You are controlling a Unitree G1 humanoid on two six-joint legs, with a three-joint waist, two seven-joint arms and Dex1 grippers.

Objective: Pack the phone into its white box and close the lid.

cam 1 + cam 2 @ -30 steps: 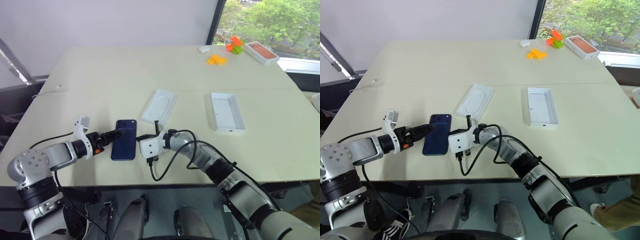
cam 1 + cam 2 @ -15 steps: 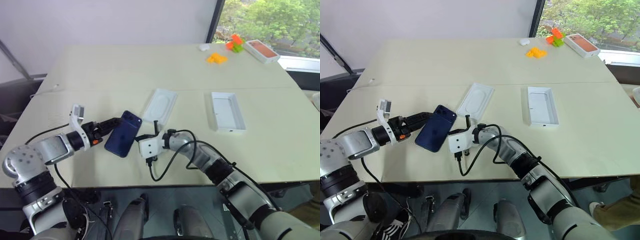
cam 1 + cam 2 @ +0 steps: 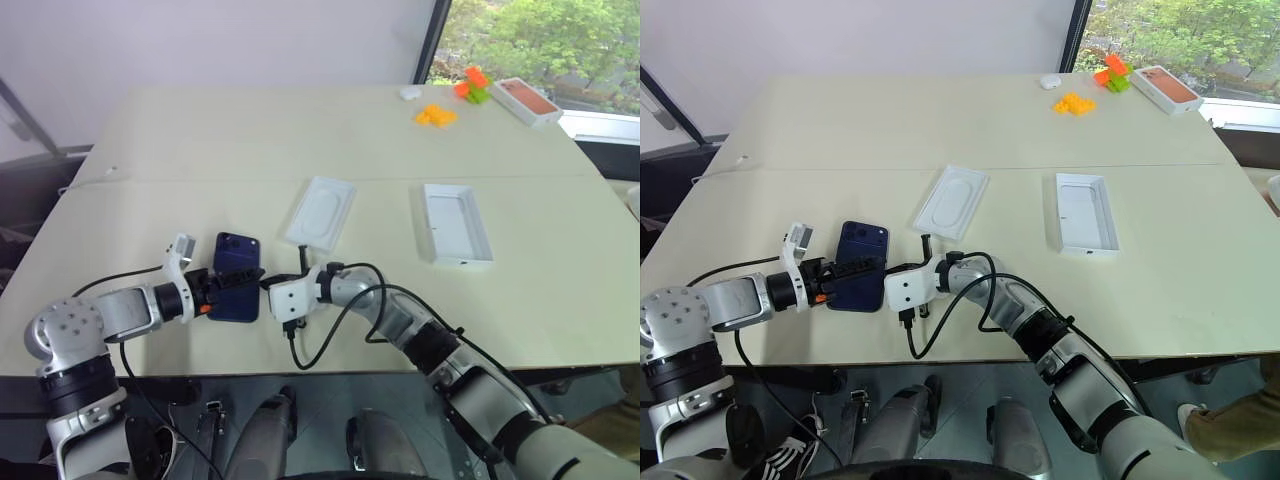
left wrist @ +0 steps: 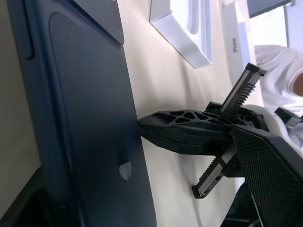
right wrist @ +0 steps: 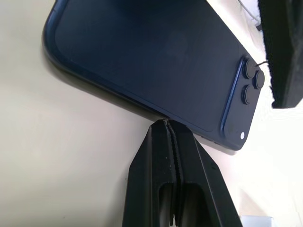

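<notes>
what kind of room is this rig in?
Probably an office or lab room, not a home: a big pale table against a plain wall, and a dark-framed window with green trees outside.

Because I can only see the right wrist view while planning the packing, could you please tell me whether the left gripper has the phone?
Observer: No, the left gripper is open over the phone, near the front edge of the table.
Operator: Thank you. Where is the white box?
Observer: The white box lies open just beyond the phone, slightly to the robot's right.
Operator: And the lid?
Observer: The lid lies inside up, further to the right and apart from the box.
</notes>
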